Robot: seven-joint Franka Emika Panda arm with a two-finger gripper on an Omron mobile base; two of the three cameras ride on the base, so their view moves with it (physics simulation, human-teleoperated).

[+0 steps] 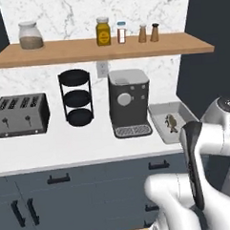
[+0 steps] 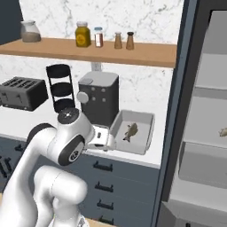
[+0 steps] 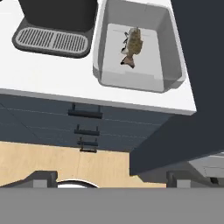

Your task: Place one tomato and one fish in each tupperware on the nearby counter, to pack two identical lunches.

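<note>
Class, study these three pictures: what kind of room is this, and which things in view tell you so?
Most likely a home kitchen: a grey four-slot toaster and a dark grey coffee machine stand on a white counter, with spice jars on a wooden wall shelf.

Tan fish (image 3: 132, 45) lying flat inside grey tupperware (image 3: 171, 52) on counter (image 3: 52, 74).

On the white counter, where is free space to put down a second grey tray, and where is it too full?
The white counter is bare along its front edge, before the silver toaster and the black three-tier rack. Between the dark coffee machine and the shallow grey tray holding a tan fish, only a narrow strip is free.
</note>
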